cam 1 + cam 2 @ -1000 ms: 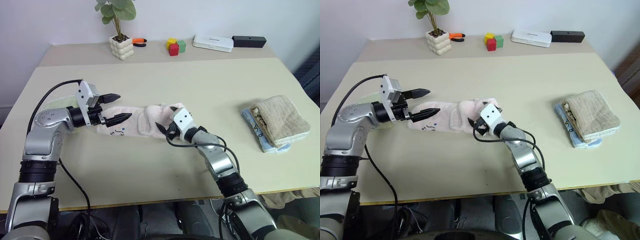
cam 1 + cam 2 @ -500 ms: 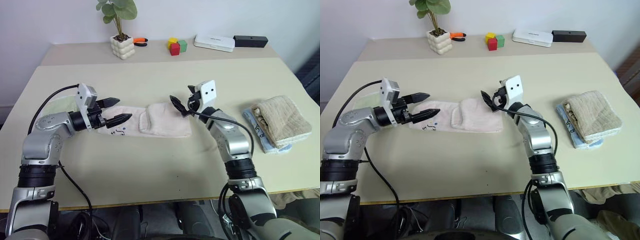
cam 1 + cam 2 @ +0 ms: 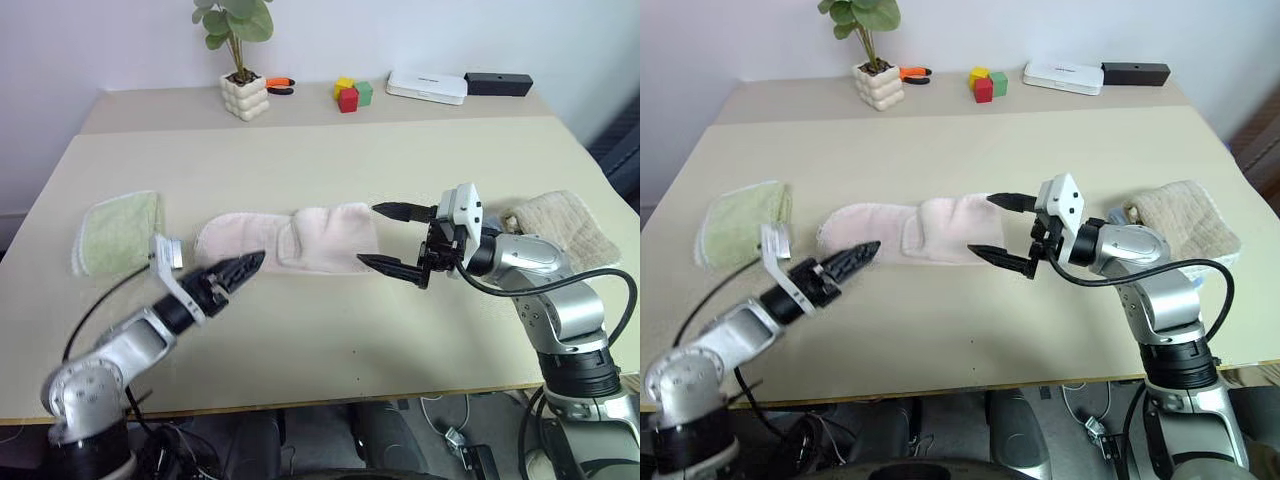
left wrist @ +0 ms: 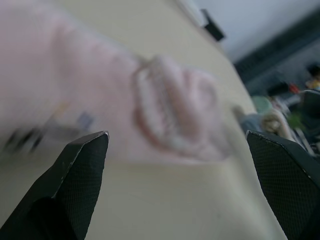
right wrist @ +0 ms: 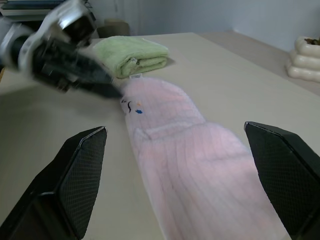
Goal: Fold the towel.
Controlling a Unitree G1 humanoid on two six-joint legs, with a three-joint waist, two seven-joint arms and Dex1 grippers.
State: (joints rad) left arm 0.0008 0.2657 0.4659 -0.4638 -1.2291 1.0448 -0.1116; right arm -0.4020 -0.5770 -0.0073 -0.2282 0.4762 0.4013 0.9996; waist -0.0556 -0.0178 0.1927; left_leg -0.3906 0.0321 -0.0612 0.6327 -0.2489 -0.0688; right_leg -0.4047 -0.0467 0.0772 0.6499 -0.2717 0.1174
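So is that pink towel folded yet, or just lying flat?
Partly folded: the pink towel lies in a long strip, its right part doubled over the middle, with neither gripper holding it.

The towel (image 3: 290, 238) lies mid-table (image 3: 320, 340) (folded cloths (image 3: 118, 230) at either side).

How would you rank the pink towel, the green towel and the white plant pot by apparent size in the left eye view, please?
1. pink towel
2. green towel
3. white plant pot, though it stands farther from the camera.

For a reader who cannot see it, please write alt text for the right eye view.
A pale pink towel lies partly folded on a beige table, with the open left gripper and open right gripper at its two ends, holding nothing.
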